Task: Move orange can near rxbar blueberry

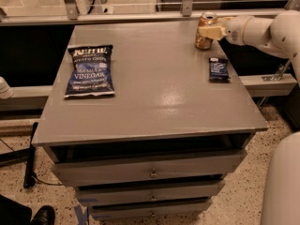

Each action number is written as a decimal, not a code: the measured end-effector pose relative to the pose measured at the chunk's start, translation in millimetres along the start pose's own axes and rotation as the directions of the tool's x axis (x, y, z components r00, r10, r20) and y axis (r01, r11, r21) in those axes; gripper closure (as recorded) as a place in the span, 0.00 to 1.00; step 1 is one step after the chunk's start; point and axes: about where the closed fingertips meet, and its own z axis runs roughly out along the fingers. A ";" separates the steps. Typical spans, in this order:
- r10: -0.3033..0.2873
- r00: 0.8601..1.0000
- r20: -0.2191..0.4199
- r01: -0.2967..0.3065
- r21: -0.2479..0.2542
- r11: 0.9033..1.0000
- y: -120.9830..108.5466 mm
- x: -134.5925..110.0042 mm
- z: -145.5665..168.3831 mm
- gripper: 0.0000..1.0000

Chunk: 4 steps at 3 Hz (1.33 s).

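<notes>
At the upper right of the frame, my gripper [207,32] is closed around the can [202,42], holding it upright by the far edge of the table [154,102]. The bar [219,69] lies flat just below it in the frame, near the right edge, and a chip bag [90,70] sits well to the left. I'd ease the can toward the bar, keep it upright, seat it beside the bar without touching it, then release.

Arm [262,29]: smooth white shell, fat rounded segments, narrowing toward the wrist. Gripper [206,32], at the table's [159,93] far right corner: blocky cream-tan fingers [213,32] clamped on orange can [203,43]. Broad white rounded casing [281,186] lower right.
</notes>
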 end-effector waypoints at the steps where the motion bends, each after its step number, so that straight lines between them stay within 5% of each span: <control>1: 0.009 1.000 -0.007 -0.009 0.048 0.999 -16.6 13.4 -19.1 1.00; 3: 0.011 1.000 -0.007 -0.010 0.057 0.998 -19.8 14.3 -22.3 1.00; 4: 0.051 0.998 -0.022 -0.049 0.085 0.995 -23.2 3.0 -48.6 1.00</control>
